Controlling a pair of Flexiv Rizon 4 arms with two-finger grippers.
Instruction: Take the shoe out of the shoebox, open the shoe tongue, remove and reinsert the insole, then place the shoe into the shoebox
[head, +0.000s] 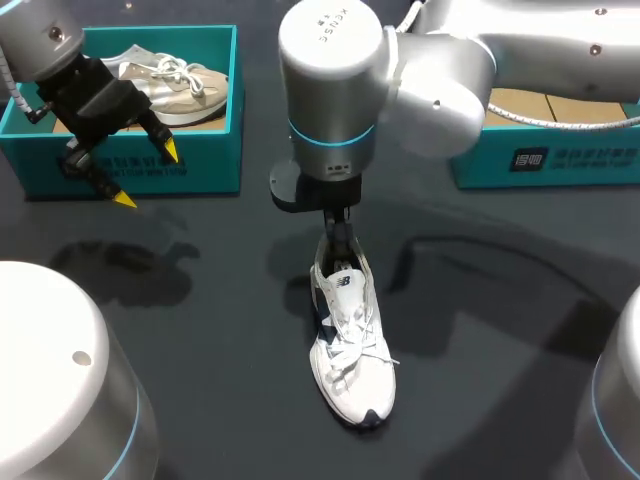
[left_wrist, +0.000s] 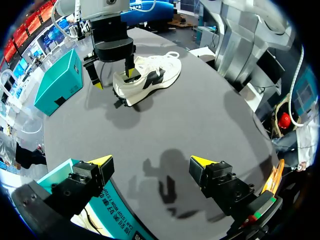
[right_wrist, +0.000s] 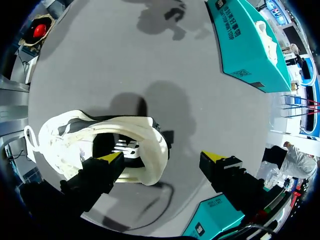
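Shoe (head: 350, 350): white, laced, upright on its sole on the tabletop (head: 500, 330). Its heel is under my right jaws and its toe points away from them. It is well to the right of my left jaws.
Right jaws: spread wide at the heel. One yellow fingertip (right_wrist: 112, 157) sits inside the shoe's opening; the other (right_wrist: 215, 156) is outside the heel collar, over the tabletop.
Left jaws: spread wide, with nothing between the yellow fingertips (left_wrist: 102, 161) and dark tabletop below the gap.
Shoebox (head: 215, 150): teal and open-topped, just beside my left jaws, with its wall partly under one finger. It is well apart from my right jaws.
Second shoe (head: 175, 80): beige, lying inside the shoebox.
Second box (head: 545, 150): teal, beside my right arm (head: 440, 80), apart from the right jaws.
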